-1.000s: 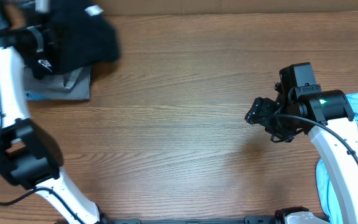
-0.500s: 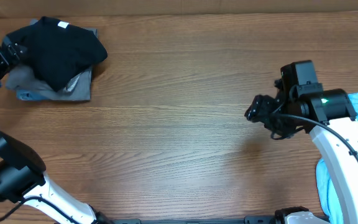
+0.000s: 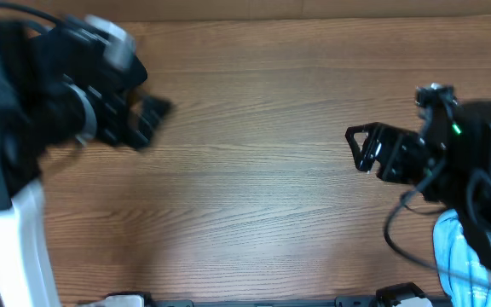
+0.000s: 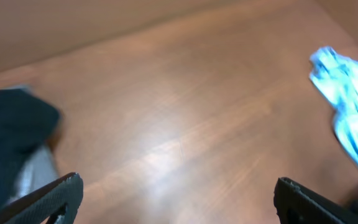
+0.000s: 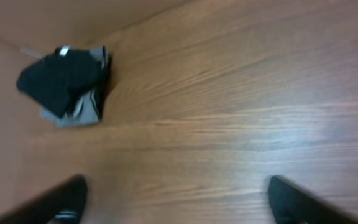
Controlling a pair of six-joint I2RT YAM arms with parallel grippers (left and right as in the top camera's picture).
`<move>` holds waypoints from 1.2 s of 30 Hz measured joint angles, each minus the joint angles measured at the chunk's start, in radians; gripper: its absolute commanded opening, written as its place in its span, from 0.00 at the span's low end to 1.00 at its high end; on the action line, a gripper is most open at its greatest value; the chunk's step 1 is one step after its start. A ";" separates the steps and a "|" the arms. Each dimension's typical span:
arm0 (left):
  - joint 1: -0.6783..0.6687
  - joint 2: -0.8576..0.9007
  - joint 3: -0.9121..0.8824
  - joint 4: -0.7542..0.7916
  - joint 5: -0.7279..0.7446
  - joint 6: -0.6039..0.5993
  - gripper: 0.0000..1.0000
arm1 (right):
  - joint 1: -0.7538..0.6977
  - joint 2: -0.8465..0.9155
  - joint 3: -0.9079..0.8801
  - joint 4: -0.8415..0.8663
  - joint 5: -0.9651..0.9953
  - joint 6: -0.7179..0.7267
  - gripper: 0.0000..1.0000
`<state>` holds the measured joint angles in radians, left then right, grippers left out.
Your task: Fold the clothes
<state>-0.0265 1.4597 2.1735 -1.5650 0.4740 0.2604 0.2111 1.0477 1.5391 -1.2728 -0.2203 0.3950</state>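
The black T-shirt point(image 5: 61, 78) lies crumpled at the table's far left corner in the right wrist view, white tag up, on a grey garment point(image 5: 79, 112). In the left wrist view its dark cloth point(image 4: 11, 134) shows at the left edge. The light blue shirt point(image 4: 353, 99) lies bunched at the right; overhead, a strip of the blue shirt point(image 3: 454, 251) shows under the right arm. My left gripper point(image 4: 176, 199) is open and empty above bare wood. My right gripper point(image 5: 179, 199) is also open and empty, seen overhead as the right gripper point(image 3: 361, 147). Overhead, the blurred left arm hides the black pile.
The wooden table point(image 3: 254, 196) spans the whole view, with its back edge point(image 3: 314, 19) along the top. The left arm point(image 3: 49, 111) looms large and blurred over the back left corner, its gripper point(image 3: 149, 121) pointing right.
The left gripper let go of the black T-shirt onto the pile at back left, then rose and swung right over it. The right gripper opened wider and the right arm lifted.
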 measured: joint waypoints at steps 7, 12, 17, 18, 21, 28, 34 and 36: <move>-0.388 -0.017 -0.012 -0.117 -0.363 -0.132 1.00 | 0.000 -0.074 0.001 -0.034 -0.001 -0.003 1.00; -0.500 0.010 -0.021 -0.058 -0.443 -0.158 1.00 | 0.000 -0.063 0.001 -0.045 -0.001 -0.003 1.00; -0.504 0.011 -0.021 -0.058 -0.473 -0.166 1.00 | 0.000 -0.047 0.001 -0.047 -0.001 -0.004 1.00; -0.504 0.011 -0.021 -0.058 -0.475 -0.167 1.00 | 0.001 -0.045 0.001 -0.047 -0.001 -0.003 1.00; -0.504 0.011 -0.021 -0.058 -0.483 -0.176 1.00 | 0.001 -0.047 0.001 -0.047 -0.001 -0.003 1.00; -0.504 0.011 -0.021 -0.059 -0.488 -0.180 1.00 | 0.001 -0.220 -0.104 0.192 0.136 -0.057 1.00; -0.504 0.011 -0.023 -0.058 -0.491 -0.180 1.00 | 0.001 -0.508 -0.434 0.528 0.256 -0.134 1.00; -0.504 0.011 -0.023 -0.058 -0.491 -0.180 1.00 | 0.001 -0.583 -0.555 0.570 0.275 -0.143 1.00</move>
<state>-0.5308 1.4712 2.1509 -1.6234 -0.0170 0.0803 0.2119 0.4648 0.9840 -0.7029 0.0547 0.2516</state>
